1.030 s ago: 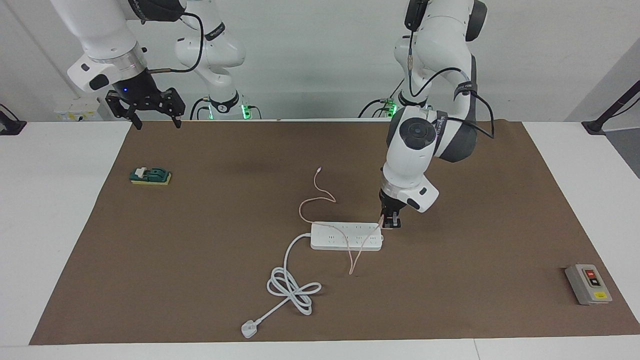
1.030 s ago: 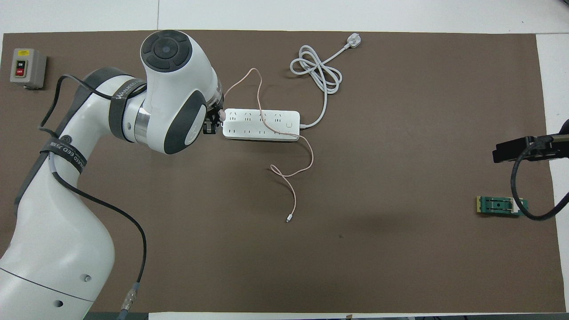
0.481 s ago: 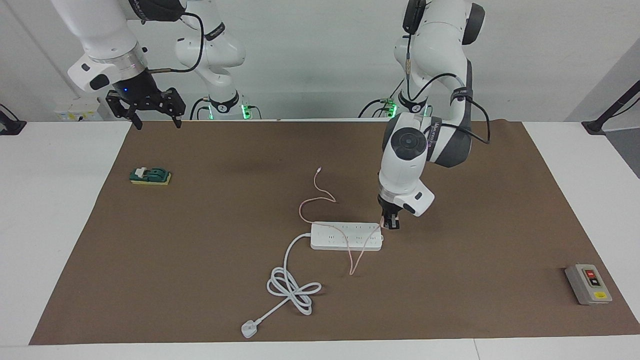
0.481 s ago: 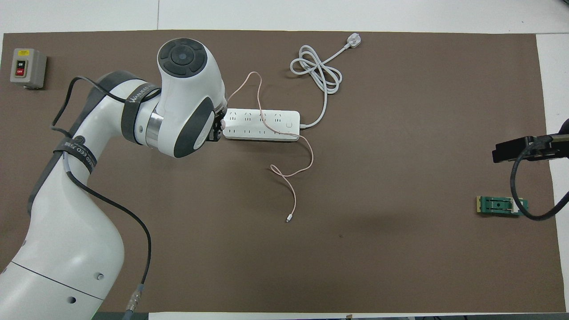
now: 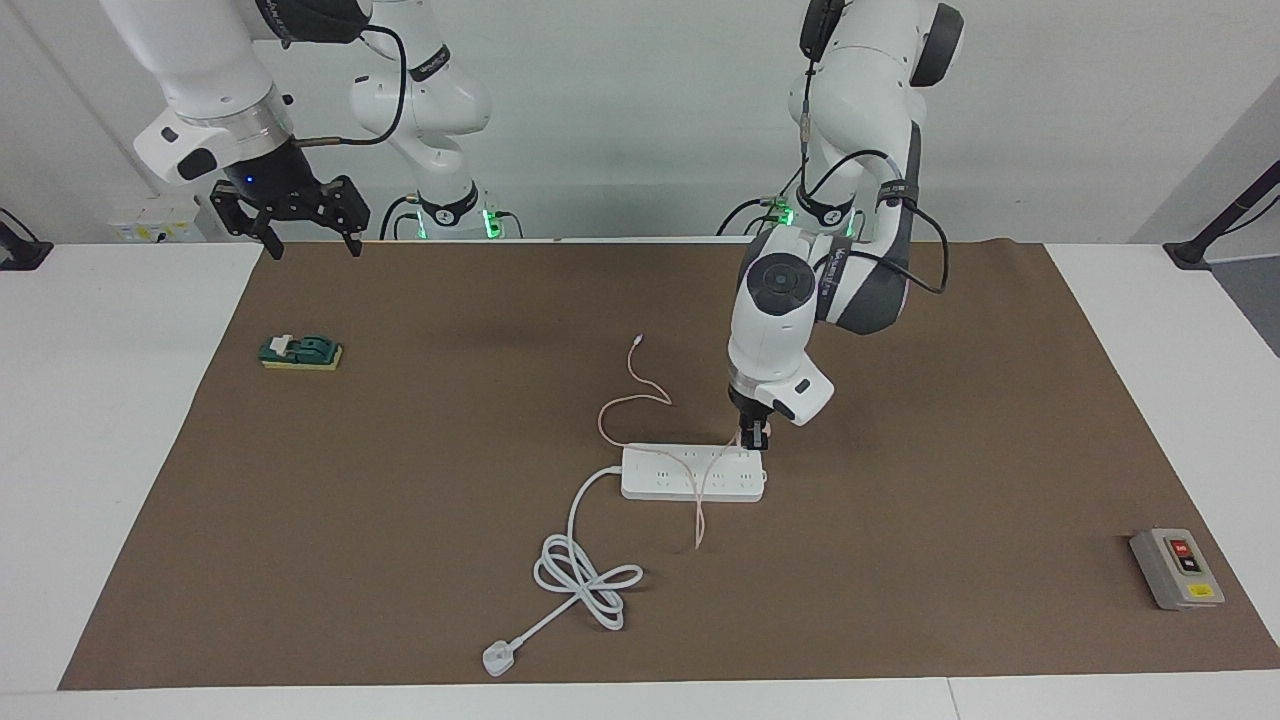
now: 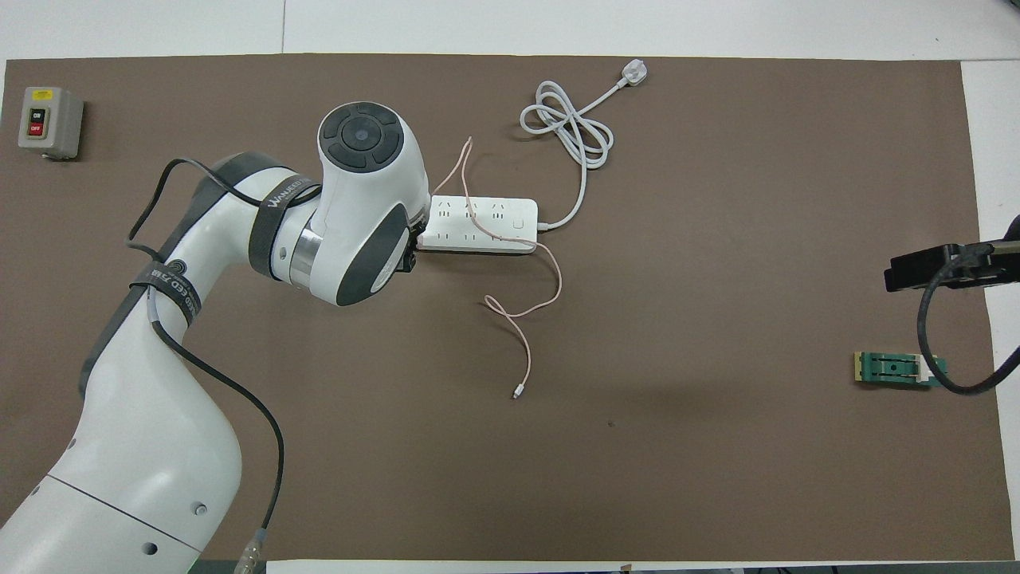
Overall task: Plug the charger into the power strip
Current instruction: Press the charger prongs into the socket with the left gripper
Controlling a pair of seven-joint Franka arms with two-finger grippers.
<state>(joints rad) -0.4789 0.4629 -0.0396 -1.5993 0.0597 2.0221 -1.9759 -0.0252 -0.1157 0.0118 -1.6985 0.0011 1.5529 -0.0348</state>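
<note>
Left claw (image 5: 752, 440): fingers together, clamped on the charger; it hangs tip-down over the strip's end toward the left arm's end of the table, centre of the facing view. Whether the charger touches a socket cannot be told.
Right claw (image 5: 310, 240): fingers apart, holding nothing; it waits in the air over the mat's edge, upper left of the facing view.
Change: a second ago the left claw stood just off the strip's end; it has since slid inward over the strip, and the arm's head now hides that end in the overhead view. The cable's loop on the strip has shifted with it. The right claw has not moved.
Charger (image 5: 745, 441): small pale pink piece, mostly hidden between the fingers.
Cable (image 6: 526, 307): thin and pink, crossing the strip, looping on the mat, with its free tip lying nearer to the robots.
Strip (image 5: 680, 472): long white bar with two rows of sockets, flat on the brown mat (image 5: 400, 500), centre of the frame.
Cord (image 5: 580, 570): thick and white, coiled, ending in a white plug (image 5: 495, 658) at the lower centre of the facing view.
</note>
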